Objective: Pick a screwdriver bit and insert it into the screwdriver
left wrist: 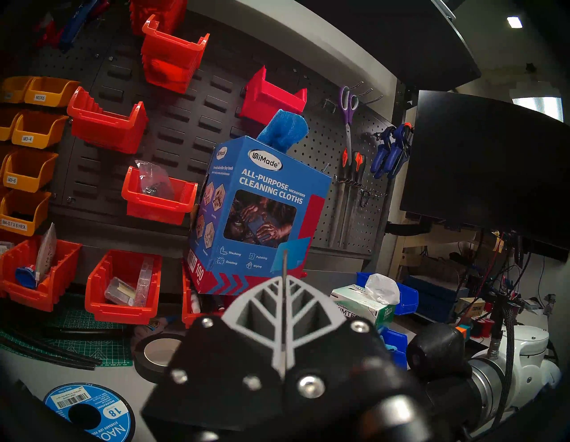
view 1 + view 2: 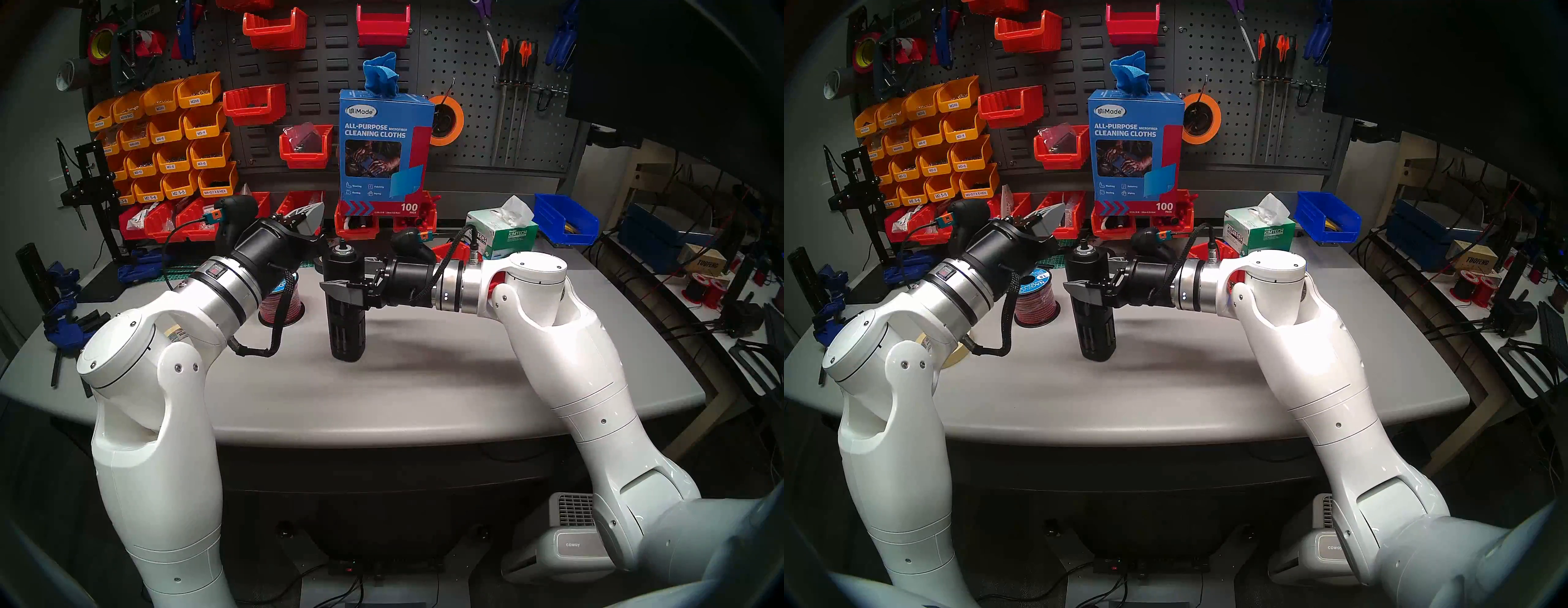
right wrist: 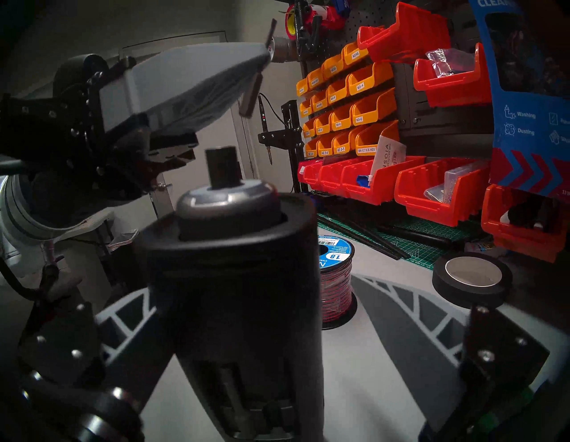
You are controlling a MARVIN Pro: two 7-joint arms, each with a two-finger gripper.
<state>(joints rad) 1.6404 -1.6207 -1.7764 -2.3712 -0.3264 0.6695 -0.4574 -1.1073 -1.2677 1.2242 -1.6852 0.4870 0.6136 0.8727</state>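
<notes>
- Grey workbench [image 2: 424,382] is backed by a pegboard of bins.
- Screwdriver [image 2: 348,322] stands upright between the parted fingers of the right gripper [image 2: 339,282].
- Left gripper [image 2: 312,218], closed on a thin bit [image 1: 285,268], is raised just beside it.

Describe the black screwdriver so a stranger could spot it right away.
Find the grey table; at its middle stands the screwdriver, between the fingers of the right gripper. Unlike the wire spool beside it, it is a tall matte black cylinder with slotted sides.

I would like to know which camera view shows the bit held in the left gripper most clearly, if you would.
The left wrist view: the thin bit stands pinched between the shut left gripper fingers, its tip against the blue box. The right wrist view shows it blurred beyond the fingertips. In both head views it is too small to make out.
</notes>
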